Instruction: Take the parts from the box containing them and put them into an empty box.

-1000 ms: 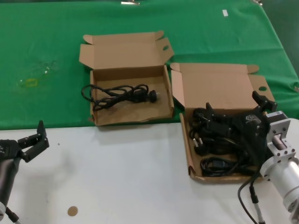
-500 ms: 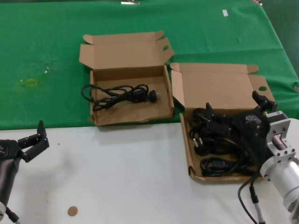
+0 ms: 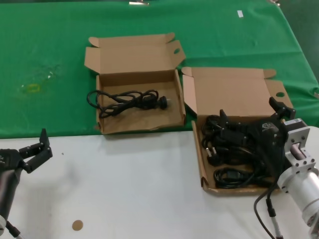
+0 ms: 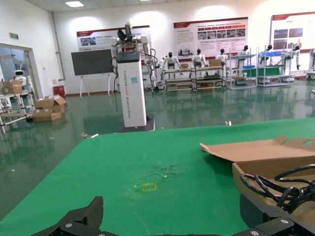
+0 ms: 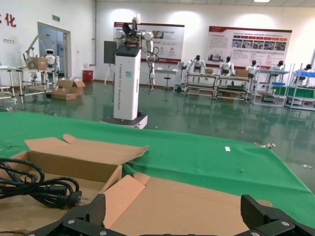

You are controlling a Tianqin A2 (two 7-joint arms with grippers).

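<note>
The left hand (image 3: 36, 149) waits spread wide over the white worktop (image 3: 134, 189), with one cord (image 3: 127, 99) in the box (image 3: 137, 127) beyond it. The right hand (image 3: 249, 122), fingers wide, hovers over the tangled cords (image 3: 227, 149) filling its box (image 3: 199, 164) just beneath. They look light and floppy; pinching a bundled loop seems best.
</note>
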